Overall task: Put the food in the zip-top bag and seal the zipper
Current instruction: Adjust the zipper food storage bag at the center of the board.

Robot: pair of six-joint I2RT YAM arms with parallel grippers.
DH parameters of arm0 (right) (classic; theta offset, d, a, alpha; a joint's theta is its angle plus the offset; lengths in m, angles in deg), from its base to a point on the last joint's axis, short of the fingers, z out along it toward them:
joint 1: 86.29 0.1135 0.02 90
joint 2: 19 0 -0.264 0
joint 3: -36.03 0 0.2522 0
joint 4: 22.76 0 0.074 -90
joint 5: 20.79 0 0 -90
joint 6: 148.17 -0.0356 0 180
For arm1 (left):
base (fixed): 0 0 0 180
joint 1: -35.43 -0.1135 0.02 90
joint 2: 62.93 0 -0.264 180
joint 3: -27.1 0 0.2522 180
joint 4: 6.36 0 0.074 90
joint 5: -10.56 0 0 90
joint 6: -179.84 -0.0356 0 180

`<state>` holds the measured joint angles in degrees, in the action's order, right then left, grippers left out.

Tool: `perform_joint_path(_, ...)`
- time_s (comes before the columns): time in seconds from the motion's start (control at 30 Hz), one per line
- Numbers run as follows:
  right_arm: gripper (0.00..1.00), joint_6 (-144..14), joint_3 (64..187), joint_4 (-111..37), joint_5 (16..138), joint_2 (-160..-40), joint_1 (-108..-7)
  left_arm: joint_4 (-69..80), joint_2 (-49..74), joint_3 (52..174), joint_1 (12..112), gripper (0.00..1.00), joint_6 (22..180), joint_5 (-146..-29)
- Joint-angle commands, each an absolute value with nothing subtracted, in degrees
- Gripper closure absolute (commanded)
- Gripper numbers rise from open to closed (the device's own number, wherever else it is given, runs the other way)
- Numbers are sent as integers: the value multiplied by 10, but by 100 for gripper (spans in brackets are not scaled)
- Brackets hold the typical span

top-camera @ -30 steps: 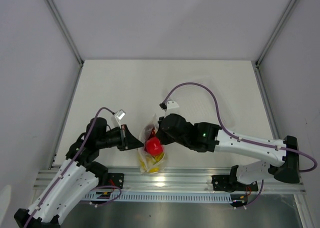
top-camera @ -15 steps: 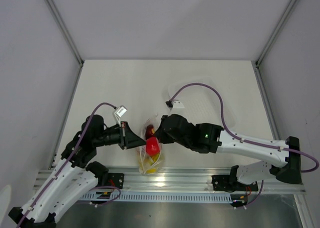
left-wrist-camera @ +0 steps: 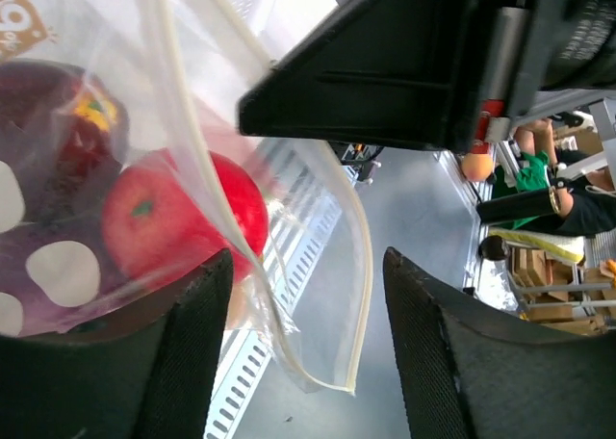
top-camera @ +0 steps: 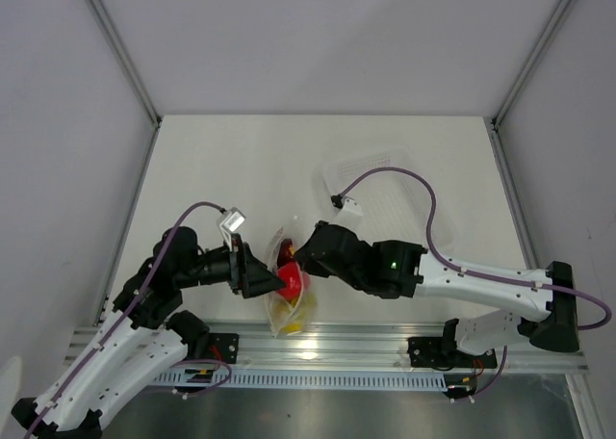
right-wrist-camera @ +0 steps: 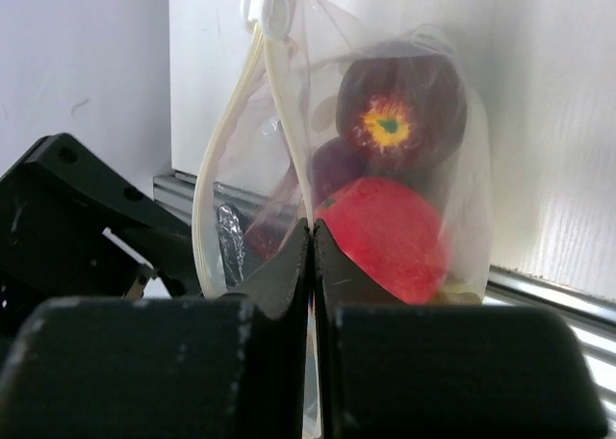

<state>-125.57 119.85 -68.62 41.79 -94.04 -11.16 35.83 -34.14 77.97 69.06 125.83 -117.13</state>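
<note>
Above the white table's near edge, your right gripper is clamping the zip-top bag, fingers pressed together. Your left gripper is gaping wide around the unsealed zipper, with the food sitting inside.

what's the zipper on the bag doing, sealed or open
Open: in the right wrist view the two strips of the zipper bow apart at the mouth of the zip-top bag.

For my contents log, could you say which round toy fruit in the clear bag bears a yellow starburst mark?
The dark red toy apple, uppermost in the right wrist view; the bright red round fruit below it shows none.
</note>
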Motion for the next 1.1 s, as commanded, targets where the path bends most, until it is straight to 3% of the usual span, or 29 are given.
perform_joint_path(0.0, 100, -1330, 1205, -692, 370, -957, -100, 349, -354, 787, 707, 32, 1242, -1154)
perform_joint_path(0.17, 100, -1383, 1226, -711, 350, -972, -91, 362, -350, 802, 760, 15, 1237, -1088)
perform_joint_path(0.3, 100, -1430, 1253, -756, 340, -987, -87, 373, -348, 805, 827, 10, 1231, -1008)
perform_joint_path(0.73, 100, -1542, 1254, -784, 329, -985, -70, 382, -339, 801, 974, 10, 1253, -740)
perform_joint_path(1.07, 100, -1614, 1248, -797, 304, -977, -55, 378, -284, 820, 1085, 14, 1283, -602)
